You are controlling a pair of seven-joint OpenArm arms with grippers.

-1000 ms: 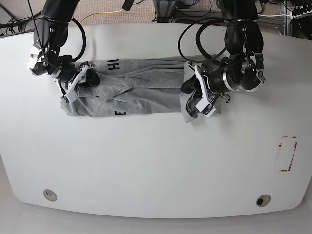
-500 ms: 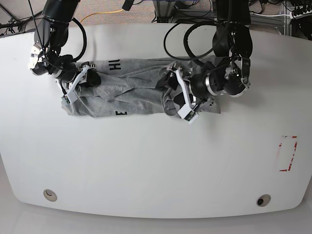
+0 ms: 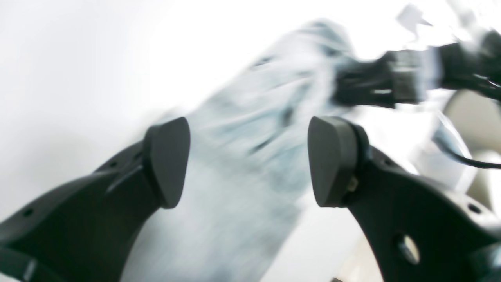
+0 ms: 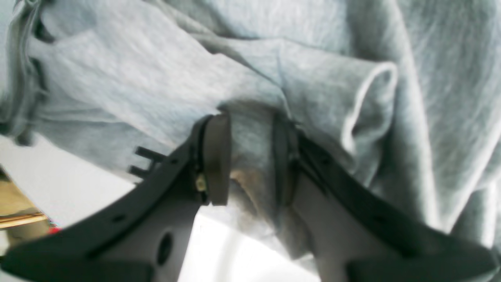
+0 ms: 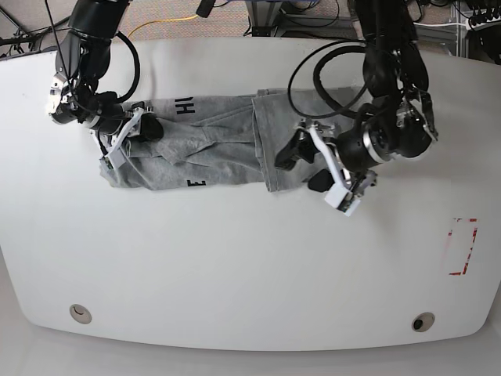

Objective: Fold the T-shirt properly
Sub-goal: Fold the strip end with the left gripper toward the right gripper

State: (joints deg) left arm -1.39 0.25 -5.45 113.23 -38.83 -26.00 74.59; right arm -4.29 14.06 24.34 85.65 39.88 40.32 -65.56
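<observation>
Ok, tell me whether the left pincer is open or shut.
Open: the left pincer has its pads wide apart, empty, with the T-shirt lying beyond.

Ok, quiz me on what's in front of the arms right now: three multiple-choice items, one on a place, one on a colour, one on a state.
1. Where on the table does the T-shirt lie?
A. toward the far edge
B. at the near edge
C. on the red marking

2. What colour is the shirt's lettering?
A. white
B. red
C. black

3. How is the left hand?
A. shut on the collar
B. open, off the cloth
C. shut on a sleeve

Answers:
1 A: in the base view the shirt lies in the far half, between the arms.
2 C: dark block letters show on the grey fabric.
3 B: its fingers stand apart with nothing between; the right hand pinches the fabric.
</observation>
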